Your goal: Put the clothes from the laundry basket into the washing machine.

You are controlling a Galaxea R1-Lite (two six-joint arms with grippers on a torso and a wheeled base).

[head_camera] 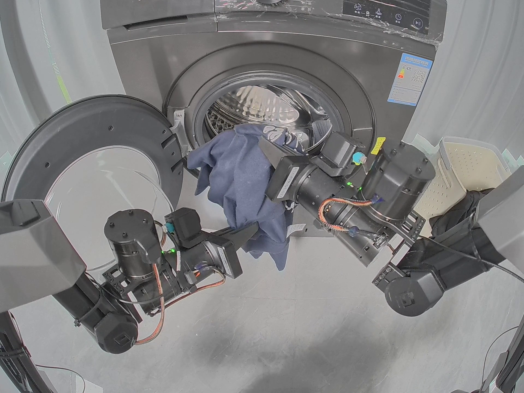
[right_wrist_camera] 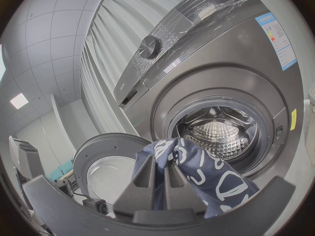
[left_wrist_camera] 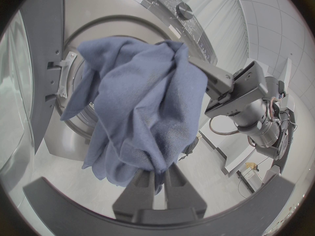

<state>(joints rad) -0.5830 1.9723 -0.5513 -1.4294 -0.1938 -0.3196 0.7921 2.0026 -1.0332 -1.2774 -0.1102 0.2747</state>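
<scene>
The left gripper (head_camera: 251, 230) is lowest and closest. Its fingers (left_wrist_camera: 141, 190) are clenched on the bottom folds of a blue garment (head_camera: 240, 178). The cloth hangs loose from there up to the right gripper (head_camera: 266, 146), which is higher and farther forward. The right gripper's fingers (right_wrist_camera: 144, 184) are pressed together on the garment's upper end, where a white print shows on darker blue. Stretched between the two grippers, the garment hangs in the air in front of the drum opening (head_camera: 256, 107), and all of it is outside the washing machine (head_camera: 305, 50). The round door (head_camera: 87, 154) is swung fully open on the robot's left, beside the opening. On the robot's right, just beside the machine, is the pale laundry basket (head_camera: 469, 170), with some dark clothing (head_camera: 461, 208) at its near edge, partly hidden by the right arm. Pale curtains (head_camera: 480, 83) hang behind the machine.
</scene>
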